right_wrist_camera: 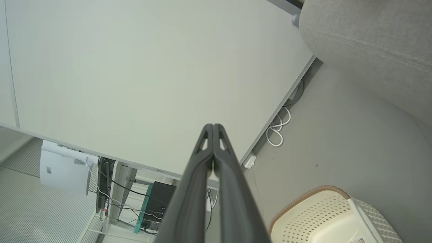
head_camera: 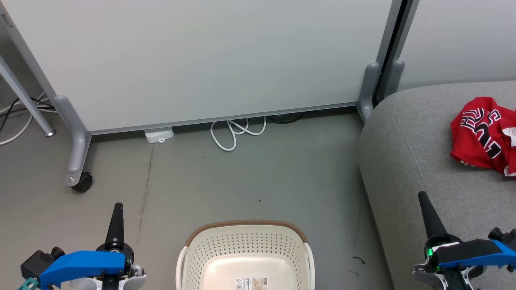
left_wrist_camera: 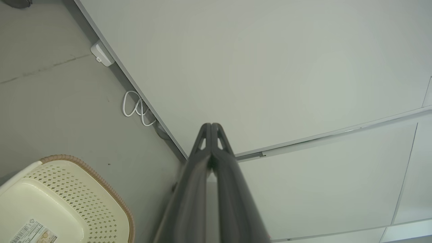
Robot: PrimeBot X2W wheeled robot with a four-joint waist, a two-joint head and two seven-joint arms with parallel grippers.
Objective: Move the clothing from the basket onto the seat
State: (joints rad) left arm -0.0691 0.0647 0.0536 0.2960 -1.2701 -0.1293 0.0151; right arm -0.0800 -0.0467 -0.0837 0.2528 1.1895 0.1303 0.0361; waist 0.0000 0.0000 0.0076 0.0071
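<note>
The cream basket point(head_camera: 246, 241) with its brown rim band stands on the floor at the bottom centre; inside I see only its bare bottom and a label. It also shows at the lower left as the basket point(left_wrist_camera: 84, 202) and at the lower right as the basket point(right_wrist_camera: 324, 209). A crumpled red jersey point(head_camera: 483, 135) with black-and-white lettering lies on the grey seat point(head_camera: 411, 161) at the right edge. My left gripper point(head_camera: 117, 206) is shut, left of the basket, holding nothing. My right gripper point(head_camera: 422, 195) is shut over the seat's front part, apart from the jersey. Both gripper tips, left point(left_wrist_camera: 211, 125) and right point(right_wrist_camera: 213, 126), are pressed together.
A pale partition panel point(head_camera: 201, 60) on castor feet point(head_camera: 82, 181) stands behind the basket. A white cable loop point(head_camera: 236, 133) and a white box point(head_camera: 159, 135) lie at its base. Grey floor point(head_camera: 262, 177) spreads between the panel, basket and seat.
</note>
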